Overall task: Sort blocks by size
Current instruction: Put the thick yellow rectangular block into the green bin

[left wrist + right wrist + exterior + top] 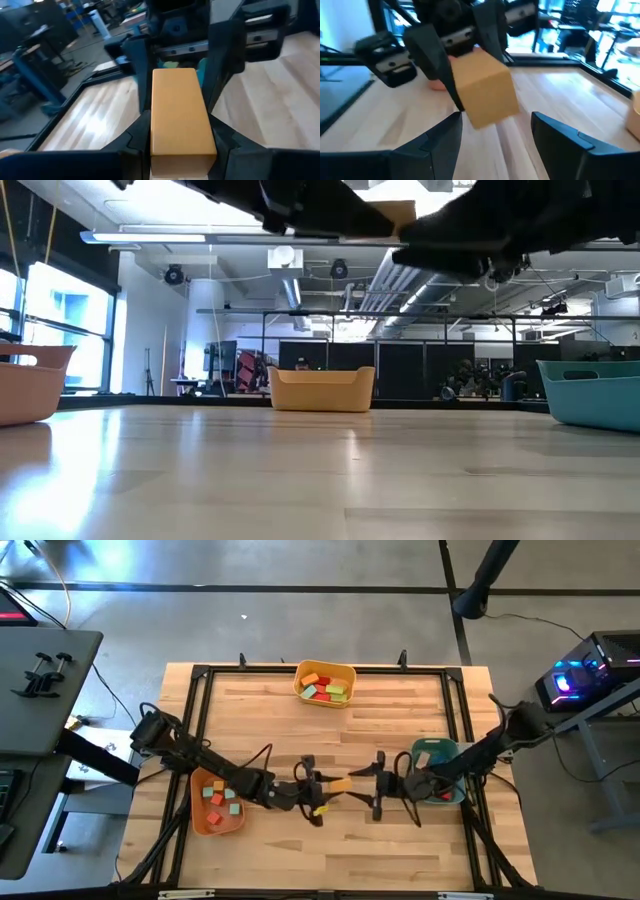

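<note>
Judging by the table (300, 850), bare of loose blocks, sorting is nearly done: a tan block (340, 784) is clenched mid-air by the left gripper (322, 787), presented to the released right gripper (372, 787).

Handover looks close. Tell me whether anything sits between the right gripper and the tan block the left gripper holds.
Nothing visible. The left gripper holds the tan block out above bare table, and the open right gripper faces its free end.
</note>
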You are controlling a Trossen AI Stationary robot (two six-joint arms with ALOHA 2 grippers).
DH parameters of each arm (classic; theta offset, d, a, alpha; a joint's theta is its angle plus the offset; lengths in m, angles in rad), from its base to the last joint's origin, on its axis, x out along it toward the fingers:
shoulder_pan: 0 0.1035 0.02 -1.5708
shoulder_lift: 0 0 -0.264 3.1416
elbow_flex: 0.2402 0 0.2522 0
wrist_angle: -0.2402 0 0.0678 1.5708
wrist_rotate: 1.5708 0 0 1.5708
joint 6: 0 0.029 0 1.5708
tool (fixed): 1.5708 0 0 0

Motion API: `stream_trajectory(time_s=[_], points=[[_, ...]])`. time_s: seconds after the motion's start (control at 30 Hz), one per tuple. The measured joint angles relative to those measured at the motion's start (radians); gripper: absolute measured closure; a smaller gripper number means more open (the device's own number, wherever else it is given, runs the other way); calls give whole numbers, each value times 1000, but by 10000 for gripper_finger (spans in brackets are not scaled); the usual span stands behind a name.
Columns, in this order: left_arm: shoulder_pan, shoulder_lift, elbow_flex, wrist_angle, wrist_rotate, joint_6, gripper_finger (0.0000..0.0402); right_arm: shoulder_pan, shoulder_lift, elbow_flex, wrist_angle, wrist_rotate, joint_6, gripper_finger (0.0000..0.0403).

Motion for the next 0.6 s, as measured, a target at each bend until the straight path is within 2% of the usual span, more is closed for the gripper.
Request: stream_trajectory(time_s=[0.1, 0.33, 0.47, 0.6], points=[[-4, 0, 0, 8, 33, 1, 302, -2, 0, 0, 42, -52, -21, 169], [-1, 0, 0, 13, 97, 0, 302, -2, 0, 0, 44, -73, -45, 169], [-1, 0, 0, 13, 108, -3, 290, -4, 0, 8, 42, -160, -65, 170], [7, 0, 0, 10, 218, -4, 267, -4, 0, 32, 20, -202, -82, 197]])
